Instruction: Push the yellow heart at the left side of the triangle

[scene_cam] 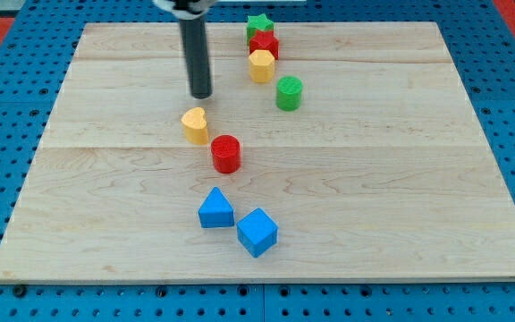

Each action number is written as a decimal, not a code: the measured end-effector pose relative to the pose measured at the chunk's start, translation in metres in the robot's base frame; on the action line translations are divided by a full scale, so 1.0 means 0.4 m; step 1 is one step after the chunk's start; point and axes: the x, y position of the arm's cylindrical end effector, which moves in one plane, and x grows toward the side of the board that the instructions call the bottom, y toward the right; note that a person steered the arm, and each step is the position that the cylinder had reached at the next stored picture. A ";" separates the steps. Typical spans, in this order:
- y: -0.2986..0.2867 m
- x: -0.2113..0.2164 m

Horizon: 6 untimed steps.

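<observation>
The yellow heart lies left of the board's middle. The blue triangle lies below it, toward the view's bottom, with a blue cube touching its lower right. A red cylinder sits between heart and triangle, just right of the heart. My tip stands on the board just above the heart, a short gap away, slightly to its right.
A green star, a red block and a yellow hexagon block stand in a row near the view's top. A green cylinder lies right of them. The wooden board lies on a blue pegboard.
</observation>
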 end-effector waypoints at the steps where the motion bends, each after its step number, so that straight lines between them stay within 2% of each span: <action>1: 0.046 0.147; 3: 0.072 0.303; 4: 0.082 0.342; 5: 0.082 0.242; 6: 0.167 0.192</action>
